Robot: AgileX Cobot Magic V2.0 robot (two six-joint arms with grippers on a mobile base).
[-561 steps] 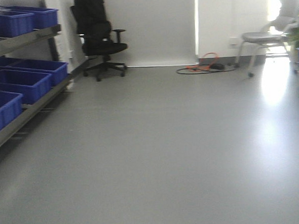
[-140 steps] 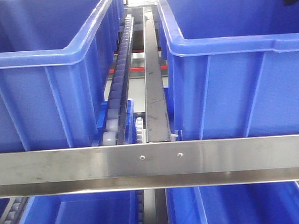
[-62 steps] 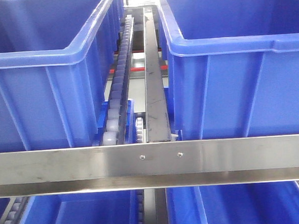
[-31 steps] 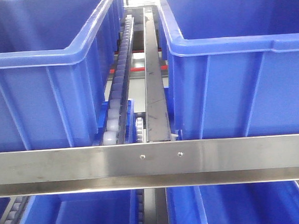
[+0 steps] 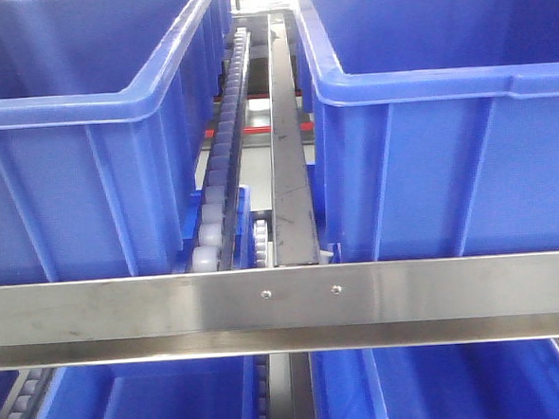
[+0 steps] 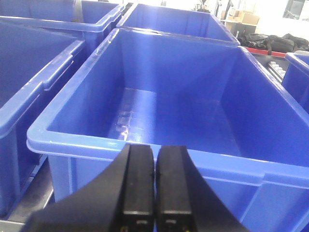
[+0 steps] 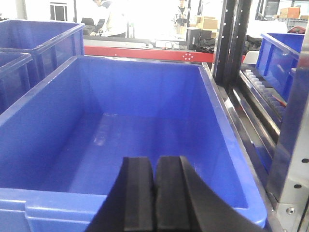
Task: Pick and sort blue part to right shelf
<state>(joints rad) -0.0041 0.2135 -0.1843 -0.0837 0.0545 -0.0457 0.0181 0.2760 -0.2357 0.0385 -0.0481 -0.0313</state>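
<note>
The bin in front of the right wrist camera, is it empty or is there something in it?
Empty. The blue bin shows only bare floor and walls, and the right gripper is shut with nothing between its fingers.

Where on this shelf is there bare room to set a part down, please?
Both bins show bare floors: the one before the left hand has open floor, and so does the one before the right hand. Between the bins it is crowded: roller track and steel divider.
</note>
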